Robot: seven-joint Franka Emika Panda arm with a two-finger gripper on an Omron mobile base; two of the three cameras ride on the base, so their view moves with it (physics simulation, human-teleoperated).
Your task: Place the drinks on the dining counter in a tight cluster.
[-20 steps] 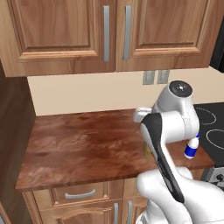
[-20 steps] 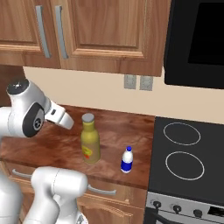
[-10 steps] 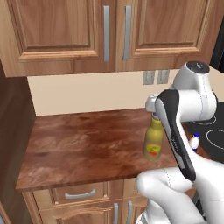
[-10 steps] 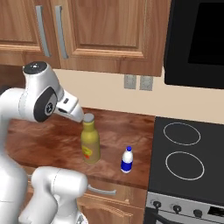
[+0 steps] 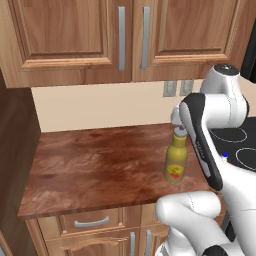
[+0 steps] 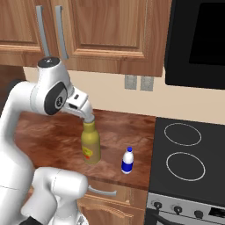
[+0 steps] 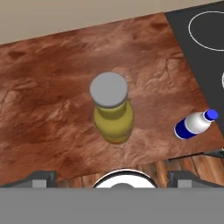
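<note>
Beside the stove (image 6: 184, 158), on the wall-side surface (image 5: 100, 165), the olive-yellow bottle (image 6: 90, 143) and white bottle (image 6: 127, 160) stand unmoved, with the gripper (image 6: 88, 115) directly above the olive-yellow bottle's cap, jaws spread wide and empty, so nothing is gathered yet.

White bottle (image 5: 224, 156) mostly behind arm

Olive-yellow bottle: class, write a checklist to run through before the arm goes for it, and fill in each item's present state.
1. Olive-yellow bottle stands upright: ok.
2. Pincer open: ok.
3. Pincer above the grey cap: ok.
4. Pincer holds nothing: ok.
5. Small white bottle stands apart from the olive-yellow one: ok.
6. Worktop beside the bottle bare: ok.
</note>
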